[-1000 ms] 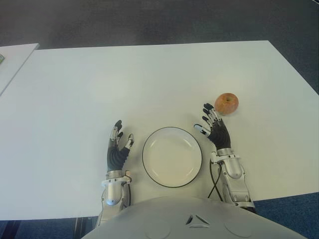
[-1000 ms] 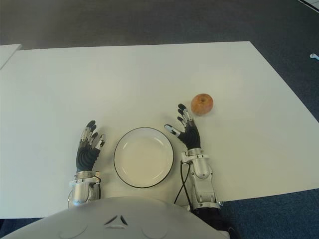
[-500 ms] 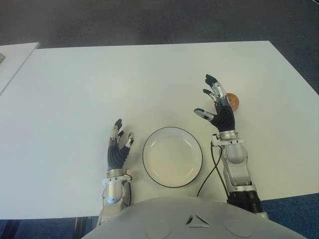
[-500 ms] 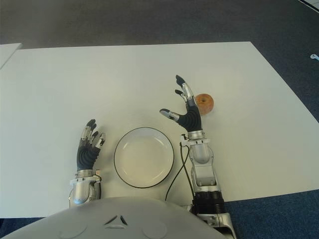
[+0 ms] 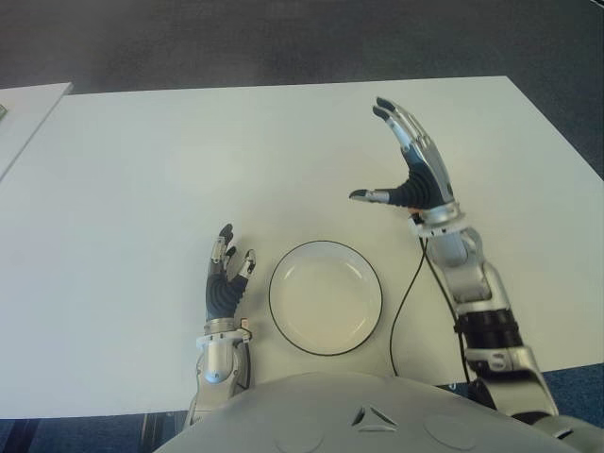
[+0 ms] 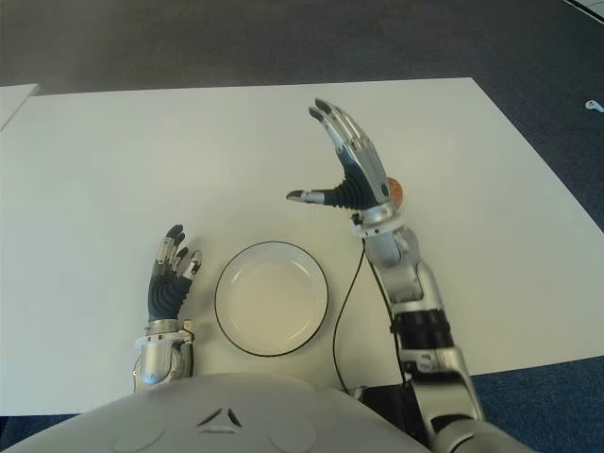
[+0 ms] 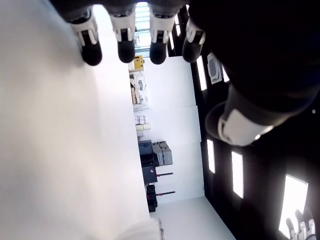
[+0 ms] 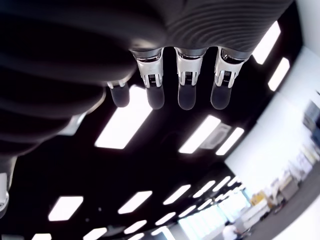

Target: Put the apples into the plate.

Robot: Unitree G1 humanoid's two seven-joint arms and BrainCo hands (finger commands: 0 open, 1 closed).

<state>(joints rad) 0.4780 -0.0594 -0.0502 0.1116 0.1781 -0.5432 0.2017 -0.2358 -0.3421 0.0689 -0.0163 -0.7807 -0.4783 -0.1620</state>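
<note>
The right hand (image 6: 351, 175) is raised with fingers spread above the apple (image 6: 397, 190); lowering and grasping are called for. The plate (image 5: 326, 297) is empty, and the left hand (image 5: 226, 283) is beside it on its left.

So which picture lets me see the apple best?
The right eye view: a sliver of the apple peeks out behind the raised, open right hand. In the left eye view that hand nearly hides it. Neither wrist view shows it.

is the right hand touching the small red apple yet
Not yet: in the right eye view the open right hand covers most of the small red apple, but is raised well above it.
</note>
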